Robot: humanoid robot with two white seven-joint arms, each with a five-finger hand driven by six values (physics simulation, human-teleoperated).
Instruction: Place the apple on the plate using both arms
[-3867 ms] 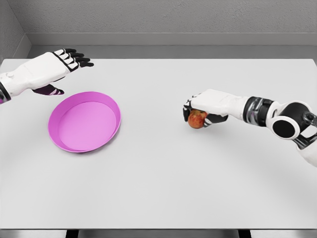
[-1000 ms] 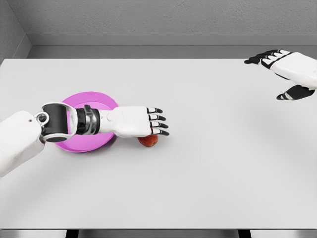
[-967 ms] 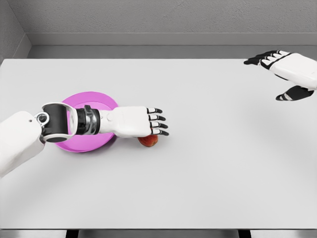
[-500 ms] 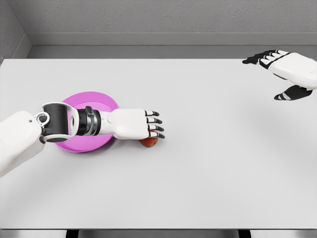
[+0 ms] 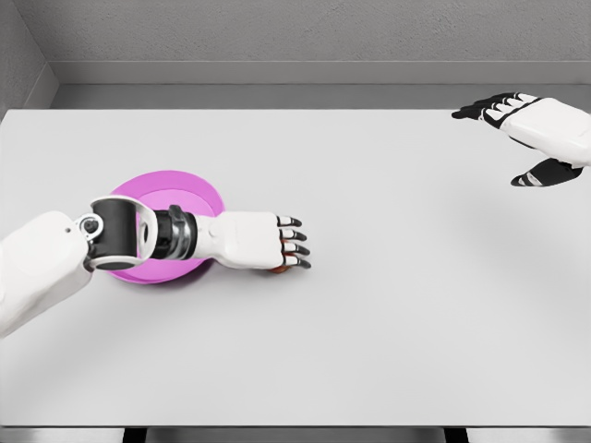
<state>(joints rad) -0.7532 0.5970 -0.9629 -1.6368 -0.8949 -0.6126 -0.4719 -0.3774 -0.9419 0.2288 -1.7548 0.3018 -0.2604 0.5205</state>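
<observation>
The apple (image 5: pixel 277 269) is not yet on the plate (image 5: pixel 175 185) — it sits on the surface (image 5: pixel 369 323) just beside the plate's right rim, and only a thin reddish sliver of it shows under the left hand (image 5: pixel 263 245). So the placing itself is what remains: the apple has to be gripped, lifted over the rim and set down inside the pink plate, which holds nothing that can be seen, though the left forearm crosses its near half and hides part of it.

The left hand lies palm-down right over the apple, covering nearly all of it. Its dark-tipped fingers (image 5: pixel 294 249) are bent downward past the apple's far side, which reads as a hand closing round the fruit, but whether the grip is firm or the fingers only rest on it cannot be told from above. There is no sign of the apple clear of the surface; it looks to be touching it.

The right hand (image 5: pixel 526 129) hangs far off at the upper right edge, well apart from apple and plate, fingers spread and holding nothing — it plays no part at this point.

By my judgement the task is somewhat past its middle: the apple is near the plate and under the left hand, with the short lift and drop left.
</observation>
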